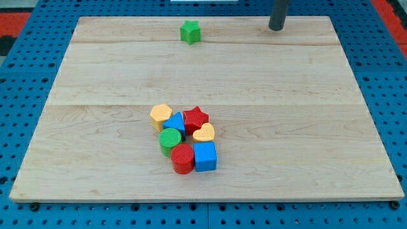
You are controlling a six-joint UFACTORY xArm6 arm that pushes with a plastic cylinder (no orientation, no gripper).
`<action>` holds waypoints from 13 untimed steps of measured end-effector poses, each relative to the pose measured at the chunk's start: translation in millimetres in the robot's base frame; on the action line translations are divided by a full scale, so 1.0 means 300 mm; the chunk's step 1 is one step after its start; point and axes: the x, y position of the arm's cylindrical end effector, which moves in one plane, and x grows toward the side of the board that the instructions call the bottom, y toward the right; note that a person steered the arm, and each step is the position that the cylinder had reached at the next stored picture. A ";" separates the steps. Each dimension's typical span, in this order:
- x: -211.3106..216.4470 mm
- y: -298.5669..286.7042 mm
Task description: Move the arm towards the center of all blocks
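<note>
our tip (276, 28) sits at the bench (305, 114) top right, well apart from all blocks | no fingers on this rod, nothing held | cluster low centre: yellow hexagon (161, 115), red star (196, 117), yellow heart (204, 133), green cylinder (170, 140), red cylinder (182, 158), blue cube (205, 156), another blue block (174, 123); green star (189, 31) alone at top | blocks look light, stiff, slippery: we'd nudge broad sides, not grasp

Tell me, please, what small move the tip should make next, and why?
Probably slide my tip toward the view's bottom-left. It sits at the board's top right, while most blocks cluster around the red star near the bottom centre; only the green star lies up top.
</note>
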 end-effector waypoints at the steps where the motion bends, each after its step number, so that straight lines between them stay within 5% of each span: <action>1: 0.000 0.000; 3: 0.008 0.018; 6: 0.503 0.138; 9: 0.603 0.166; 13: 0.978 0.098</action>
